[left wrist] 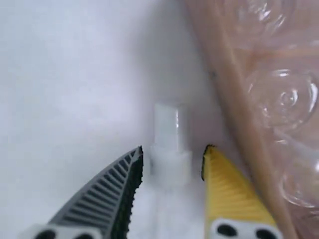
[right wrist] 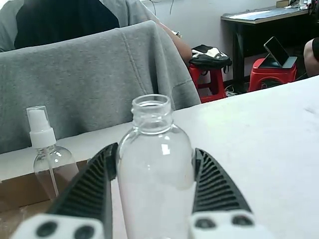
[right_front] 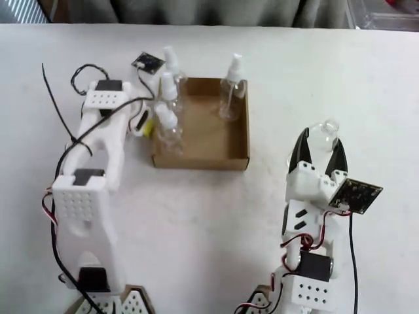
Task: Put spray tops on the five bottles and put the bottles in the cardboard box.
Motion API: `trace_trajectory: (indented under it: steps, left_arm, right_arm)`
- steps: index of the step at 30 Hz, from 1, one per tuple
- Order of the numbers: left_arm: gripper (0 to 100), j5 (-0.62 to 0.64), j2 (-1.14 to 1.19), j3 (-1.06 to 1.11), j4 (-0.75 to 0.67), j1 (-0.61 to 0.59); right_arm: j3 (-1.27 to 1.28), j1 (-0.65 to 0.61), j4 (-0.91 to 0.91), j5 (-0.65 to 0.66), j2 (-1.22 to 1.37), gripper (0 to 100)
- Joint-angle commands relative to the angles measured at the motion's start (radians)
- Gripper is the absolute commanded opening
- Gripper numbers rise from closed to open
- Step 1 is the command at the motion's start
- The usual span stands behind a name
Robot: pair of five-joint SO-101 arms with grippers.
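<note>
a white counter (right_front: 196,229) carries a cardboard box (right_front: 200,160) near its middle. the left arm (right_front: 98,150) runs up the counter's left side and folds at the wrist, which puts its pincer just outside the box's left wall. the right arm (right_front: 308,216) rises from the near edge, well to the right of the box, and points away. four capped bottles (right_front: 232,91) stand upright in the box, three along its left side and one at the far right corner. the right pincer (right wrist: 154,150) pinches an open bottle (right wrist: 155,179) by its sides, upright with a bare neck. the left pincer (left wrist: 173,149) is spread slightly around a spray top (left wrist: 167,122), with a thin gap on each side.
</note>
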Motion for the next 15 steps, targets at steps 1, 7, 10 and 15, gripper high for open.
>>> trace_trajectory:
  steps: [1,7,10,15]
  left_arm:
    - [20,-0.003,-0.005,-0.054,-0.008,0.028]
    - [20,0.066,0.001,-0.048,-0.051,0.025]
    - [20,0.069,0.001,-0.046,-0.044,0.024]
    - [1,0.066,0.019,-0.051,-0.043,0.03]
  right_arm:
    - [0.009,0.007,0.002,-0.006,-0.012,1.5]
    - [0.009,0.008,0.002,-0.006,-0.013,1.5]
    - [0.009,0.008,0.002,-0.006,-0.013,1.5]
    - [0.009,0.007,0.002,-0.006,-0.013,1.5]
